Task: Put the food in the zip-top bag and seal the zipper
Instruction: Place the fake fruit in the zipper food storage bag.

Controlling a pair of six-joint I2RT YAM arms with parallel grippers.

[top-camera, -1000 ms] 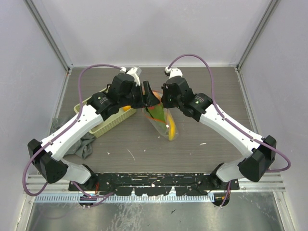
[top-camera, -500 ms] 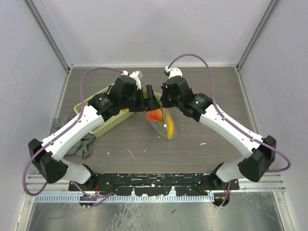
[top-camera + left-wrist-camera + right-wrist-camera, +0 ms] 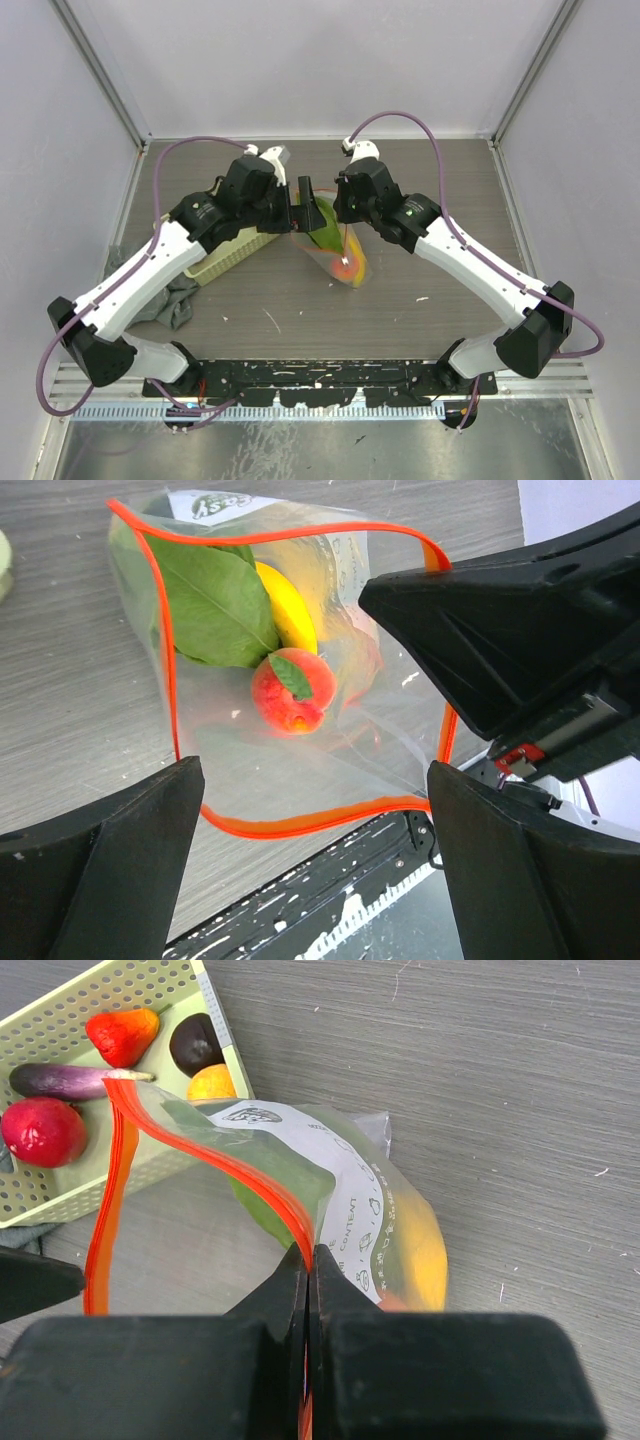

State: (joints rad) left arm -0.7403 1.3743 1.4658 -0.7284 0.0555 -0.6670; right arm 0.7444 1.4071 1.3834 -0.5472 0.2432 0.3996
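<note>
Left tool [image 3: 315, 780] stands wide, the open mouth of the zip-top bag [image 3: 390, 730] between its fingers, gripping nothing. Right tool [image 3: 308, 1258] is pinched tight on the zipper [image 3: 105, 1210]. The bag sits mid-counter toward the far edge, holding a green leaf [image 3: 215, 605], banana [image 3: 290, 615] and red piece [image 3: 290, 695]. Other food lies in the mesh basket [image 3: 100, 1185] near the left edge.
</note>
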